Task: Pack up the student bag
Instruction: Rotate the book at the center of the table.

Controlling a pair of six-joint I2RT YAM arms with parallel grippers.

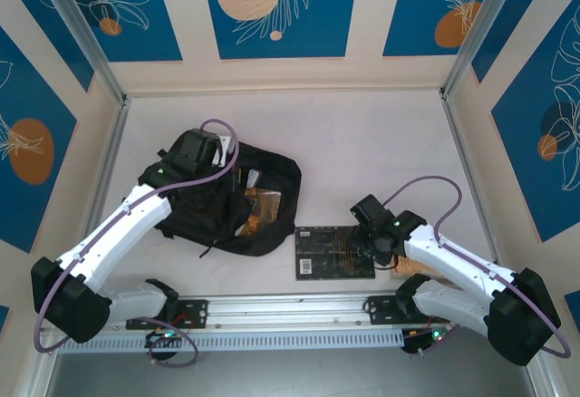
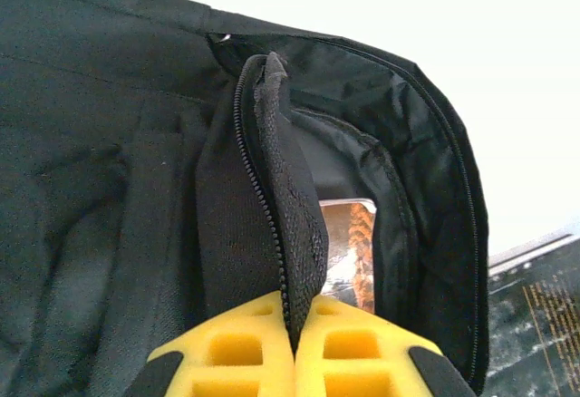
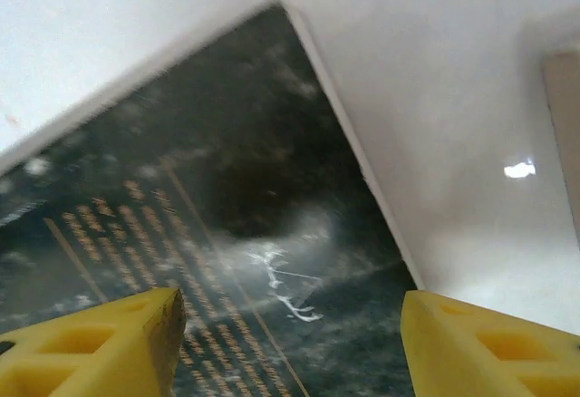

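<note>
On desk (image 1: 362, 143), bag (image 1: 272, 175) lies left of centre, mouth open. Its zip flap (image 2: 285, 225) is clamped in left jaws. Black book (image 1: 333, 252) lies just right of bag, with right jaws open above it.

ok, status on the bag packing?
Left gripper shut on student bag at its zipper edge, holding it up. Right gripper open, low over black book, not gripping. Nothing between book and bag.

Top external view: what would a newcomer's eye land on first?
The large black soft fabric backpack lying open left of centre, with the left jaws pinched shut on its zippered opening edge. Beside it to the right lies a flat black book with gold print, the right jaws open over it.
</note>
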